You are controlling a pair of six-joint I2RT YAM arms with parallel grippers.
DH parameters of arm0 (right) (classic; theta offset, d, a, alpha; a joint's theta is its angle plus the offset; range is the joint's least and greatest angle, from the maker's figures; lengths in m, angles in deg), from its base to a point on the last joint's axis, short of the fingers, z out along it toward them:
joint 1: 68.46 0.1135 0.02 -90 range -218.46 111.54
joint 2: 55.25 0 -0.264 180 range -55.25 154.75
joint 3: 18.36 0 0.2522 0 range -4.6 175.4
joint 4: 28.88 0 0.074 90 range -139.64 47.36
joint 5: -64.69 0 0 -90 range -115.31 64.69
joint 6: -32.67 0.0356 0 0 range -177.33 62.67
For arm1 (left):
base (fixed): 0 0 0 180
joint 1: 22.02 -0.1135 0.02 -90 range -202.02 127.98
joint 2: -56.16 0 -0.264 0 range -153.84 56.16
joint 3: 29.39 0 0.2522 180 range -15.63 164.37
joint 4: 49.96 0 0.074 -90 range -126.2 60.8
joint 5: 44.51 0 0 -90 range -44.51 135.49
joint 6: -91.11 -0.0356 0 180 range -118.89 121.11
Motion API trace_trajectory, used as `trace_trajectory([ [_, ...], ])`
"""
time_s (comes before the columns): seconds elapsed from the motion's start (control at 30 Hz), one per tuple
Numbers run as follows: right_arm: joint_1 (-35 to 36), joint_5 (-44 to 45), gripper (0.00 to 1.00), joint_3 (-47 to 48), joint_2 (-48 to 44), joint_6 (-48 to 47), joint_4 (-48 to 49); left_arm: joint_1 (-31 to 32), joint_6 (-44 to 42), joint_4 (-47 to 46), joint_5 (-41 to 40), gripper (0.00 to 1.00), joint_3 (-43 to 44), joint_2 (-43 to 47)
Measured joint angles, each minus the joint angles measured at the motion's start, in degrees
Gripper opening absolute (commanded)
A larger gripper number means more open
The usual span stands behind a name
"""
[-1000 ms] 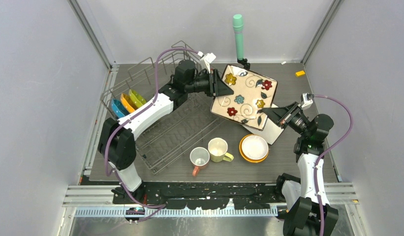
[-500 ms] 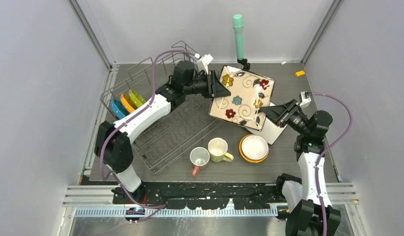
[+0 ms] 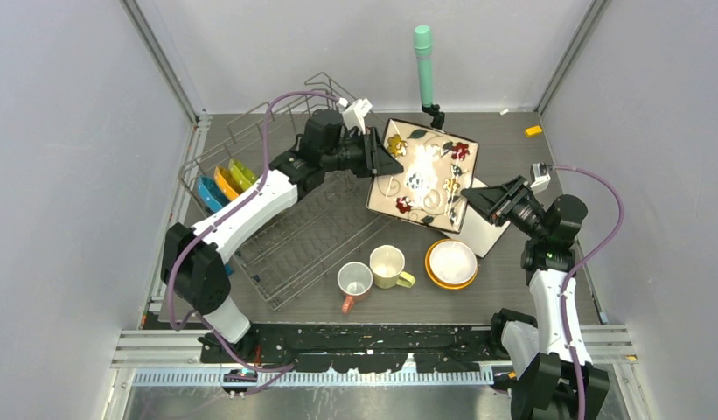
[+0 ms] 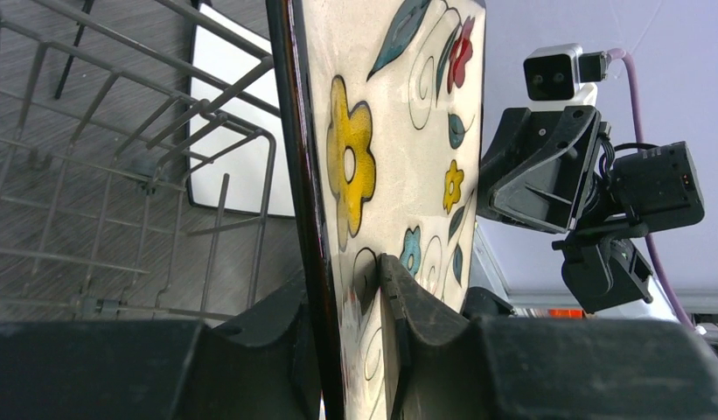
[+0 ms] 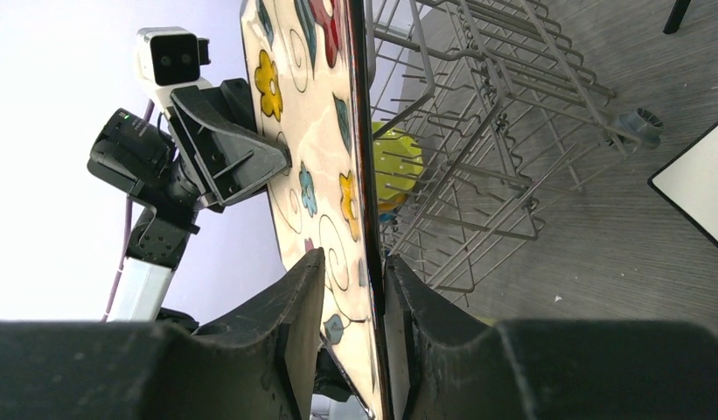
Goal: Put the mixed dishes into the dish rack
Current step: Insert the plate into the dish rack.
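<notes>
Glazed ceramic, square, white with painted flowers: floral square plate (image 3: 422, 175). It is held nearly flat above the table, just beside the right end of the dish rack (image 3: 324, 229). One rim is pinched tight by the left gripper (image 3: 395, 165). The opposite rim is straddled by the right gripper (image 3: 470, 196), whose jaws are parted with slack beside the plate, so no hold is judged there. Item is judged stiff, fairly heavy, slick-glazed and breakable. It is best taken at mid-rim, pads flat on both faces.
</notes>
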Motion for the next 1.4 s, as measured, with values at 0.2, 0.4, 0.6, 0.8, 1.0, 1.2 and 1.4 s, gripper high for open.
trace_trajectory([
  [0.2, 1.8, 1.3, 0.38, 0.0, 0.8, 0.0, 0.0, 0.0, 0.1, 2.4, -2.3, 0.0, 0.0, 1.1],
  [0.4, 3.1, 2.3, 0.39, 0.0, 1.4, -0.1, 0.0, 0.1, 0.1, 5.2, -4.6, 0.0, 0.0, 2.3],
  [0.6, 4.4, 3.0, 0.39, 0.2, 2.6, 1.0, 1.9, 0.2, 0.0, 7.8, -7.0, 0.0, 0.9, 4.3],
  [0.8, 5.6, 3.6, 0.4, 0.6, 4.7, 1.8, 3.4, 0.0, -0.5, 8.2, -7.9, 0.0, 1.8, 5.8],
  [1.0, 6.9, 4.0, 0.4, 1.4, 4.6, 2.1, 5.6, -0.2, -2.0, 10.8, -9.6, 0.0, 1.9, 6.1],
  [1.2, 7.8, 4.4, 0.41, 1.5, 4.6, 2.2, 6.0, -0.2, -2.2, 10.9, -9.8, 0.0, 1.9, 6.2],
  [1.4, 7.8, 5.1, 0.41, 1.5, 4.6, 1.8, 5.8, 0.0, -4.3, 12.1, -11.3, 0.0, 1.9, 7.3],
])
